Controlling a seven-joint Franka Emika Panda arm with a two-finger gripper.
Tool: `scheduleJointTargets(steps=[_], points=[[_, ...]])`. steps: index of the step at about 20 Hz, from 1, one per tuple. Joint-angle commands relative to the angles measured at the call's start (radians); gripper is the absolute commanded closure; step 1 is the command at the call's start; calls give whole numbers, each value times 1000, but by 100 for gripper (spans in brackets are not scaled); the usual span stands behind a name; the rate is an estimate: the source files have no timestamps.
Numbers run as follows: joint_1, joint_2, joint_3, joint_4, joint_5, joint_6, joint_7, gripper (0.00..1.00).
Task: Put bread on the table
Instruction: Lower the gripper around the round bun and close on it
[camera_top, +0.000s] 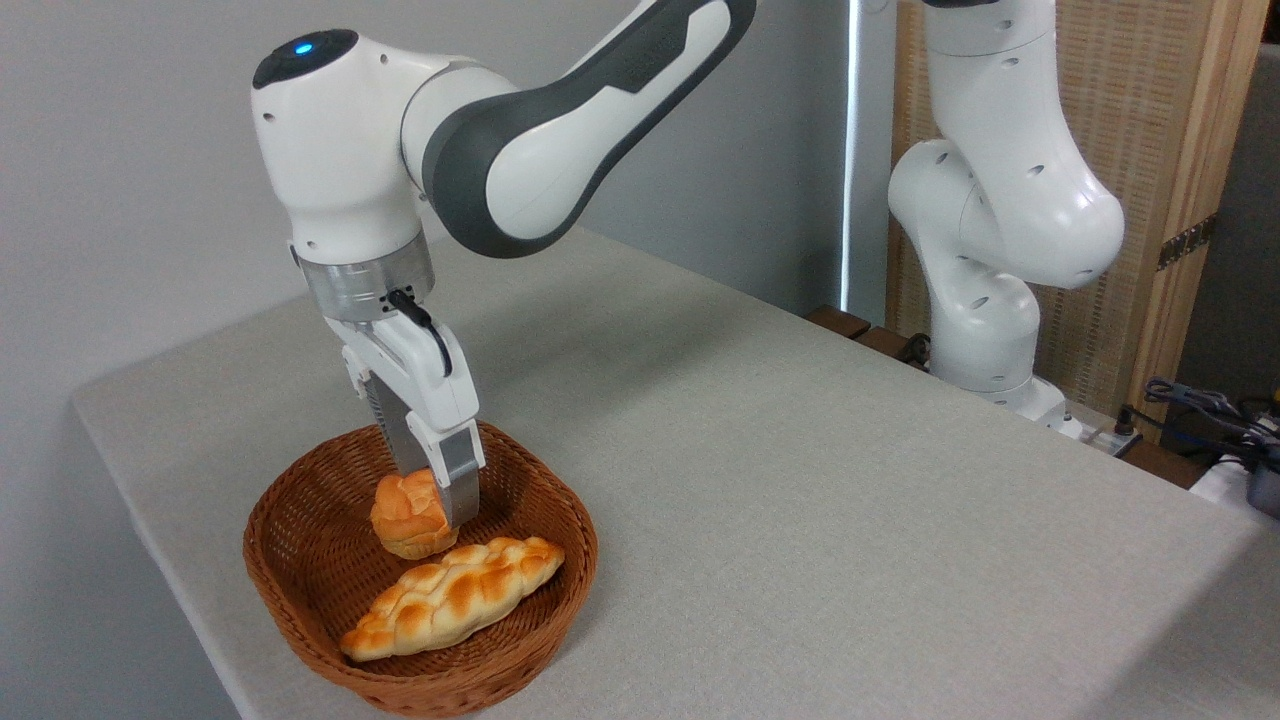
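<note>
The bread (405, 517), a small round golden-orange bun with a lobed top, is inside the brown wicker basket (300, 520) at the table's front left. My gripper (432, 500) points straight down into the basket, its fingers open around the bun's sides. The bun rests on the basket floor, just behind a long braided loaf. The table (760, 470) has a light grey-beige cloth surface and spreads to the right of the basket.
The braided golden loaf (455, 595) lies across the basket's front. The arm's white base (985, 300) stands at the table's far right edge. Cables (1200, 405) lie beyond the right edge. A wooden screen stands behind the base.
</note>
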Motion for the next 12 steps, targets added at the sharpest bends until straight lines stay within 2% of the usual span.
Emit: scheduleJointTargets(steps=[1,6,12], points=[[-3,6,-3,-6,7,29,6,0],[-3,13,-3,-6,-69,34,6,0],[-4,29,-5,-4,-91,37,7,0]])
